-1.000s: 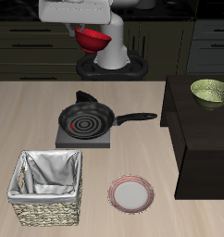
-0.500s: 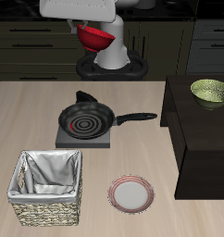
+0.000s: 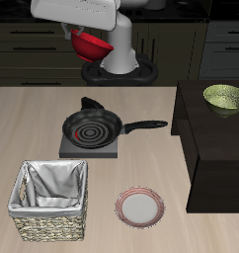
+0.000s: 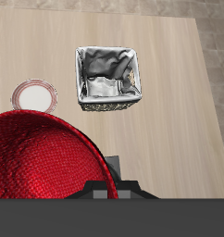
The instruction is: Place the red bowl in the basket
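While the basket (image 3: pixel 50 201) sits on the table far below, my gripper (image 3: pixel 90 38) holds the red bowl (image 3: pixel 90 45) clamped, hanging just beneath it.

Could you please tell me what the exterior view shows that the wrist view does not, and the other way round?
Only the exterior view shows the frying pan on its burner, the olive-green bowl on the dark side table and the cabinets behind. Only the wrist view looks straight down into the basket's cloth lining. Both show the red bowl held aloft, the basket and the pink-rimmed plate.
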Available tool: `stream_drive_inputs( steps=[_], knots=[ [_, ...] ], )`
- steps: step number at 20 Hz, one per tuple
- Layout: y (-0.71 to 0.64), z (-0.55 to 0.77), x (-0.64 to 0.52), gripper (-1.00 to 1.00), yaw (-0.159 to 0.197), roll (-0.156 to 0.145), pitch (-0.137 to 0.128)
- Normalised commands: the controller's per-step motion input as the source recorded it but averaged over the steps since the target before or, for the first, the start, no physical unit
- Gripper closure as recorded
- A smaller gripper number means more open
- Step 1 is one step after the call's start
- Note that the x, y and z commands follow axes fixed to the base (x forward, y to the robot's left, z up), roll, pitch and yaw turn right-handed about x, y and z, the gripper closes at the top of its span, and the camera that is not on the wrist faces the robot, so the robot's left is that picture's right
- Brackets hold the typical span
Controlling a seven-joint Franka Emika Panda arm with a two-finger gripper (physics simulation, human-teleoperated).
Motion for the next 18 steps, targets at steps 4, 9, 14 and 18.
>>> stream_drive_inputs(
  steps=[4,9,14,18],
  knots=[
    [-0.02,0.11,0.18,1.0,-0.007,-0.022,-0.024],
    [-0.06,0.04,0.32,1.0,0.031,-0.047,-0.008],
    [-0.04,0.09,0.27,1.0,0.018,-0.03,-0.015],
    [-0.11,0.19,0.31,1.0,-0.006,-0.039,-0.005]
  ],
)
